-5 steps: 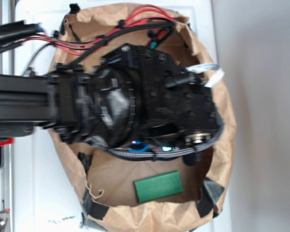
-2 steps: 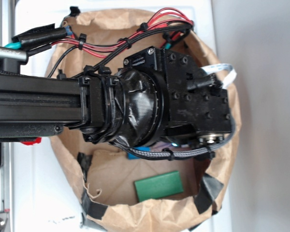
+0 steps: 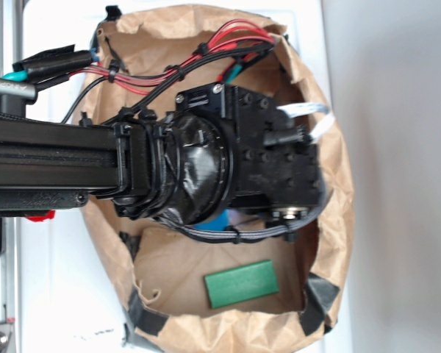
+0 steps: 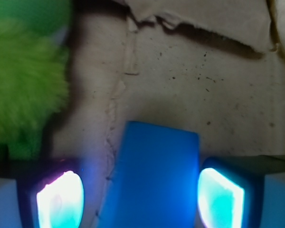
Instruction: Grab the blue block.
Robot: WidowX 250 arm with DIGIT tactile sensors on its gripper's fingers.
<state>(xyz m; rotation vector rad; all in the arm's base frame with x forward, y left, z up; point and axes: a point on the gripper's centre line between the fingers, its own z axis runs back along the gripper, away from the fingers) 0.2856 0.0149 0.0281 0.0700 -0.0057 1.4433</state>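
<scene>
One flat bright blue rectangular block (image 4: 154, 178) lying on the brown paper bag's (image 3: 331, 243) floor between the hand's (image 4: 140, 199) two glowing fingertips (image 4: 219, 197), spread apart, neither clearly touching. One fuzzy green object (image 4: 23, 90) close at left. One dark green flat block (image 3: 241, 283) nearer the rim. Arm shifted left since 0.4 s ago.
</scene>
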